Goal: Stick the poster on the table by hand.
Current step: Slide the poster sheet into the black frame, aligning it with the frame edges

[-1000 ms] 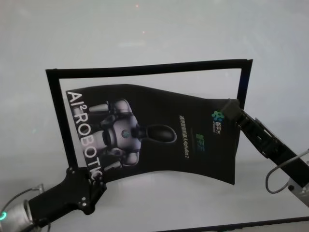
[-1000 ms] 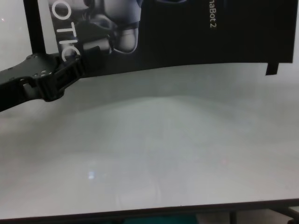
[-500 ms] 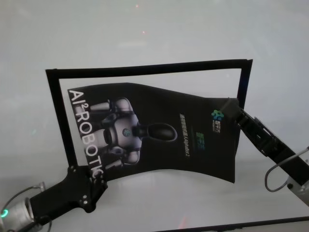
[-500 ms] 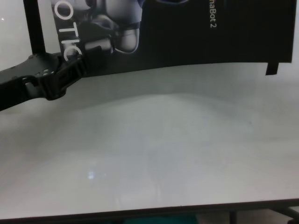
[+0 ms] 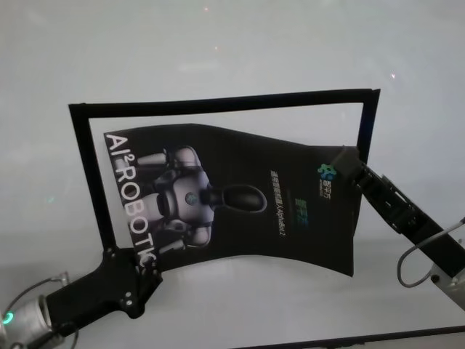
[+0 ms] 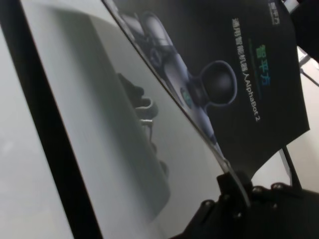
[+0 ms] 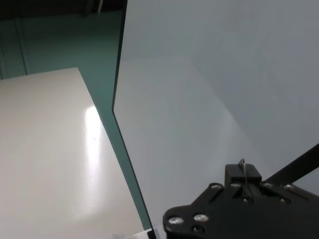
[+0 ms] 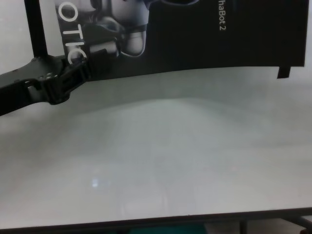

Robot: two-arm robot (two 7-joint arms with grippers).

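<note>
You have one poster over the table, a glossy black sheet with a white-grey robot picture, big white letters and small "AlphaBot 2" text. It does not lie flat: it bows and ripples, and in the left wrist view its near edge stands clear of the table with a shadow under it. There are two grippers, one on each end of the poster. Your left gripper is clamped on the poster's near left corner, just below the big white letters; the chest view shows its fingers closed over the sheet's edge. Your right gripper sits at the poster's far right corner, beside the small coloured logo, and seems to pinch that corner, though you cannot tell for certain from these views. Taking the poster as landmark, you can count three narrow black strips on the table forming an open frame: one beyond the poster's far edge, one along its left side running toward the left gripper, and one short piece showing from under its right end behind the right gripper. The poster leaves a gap at this frame's left strip, and its right end lies over the right strip. No container shows anywhere on the table.
</note>
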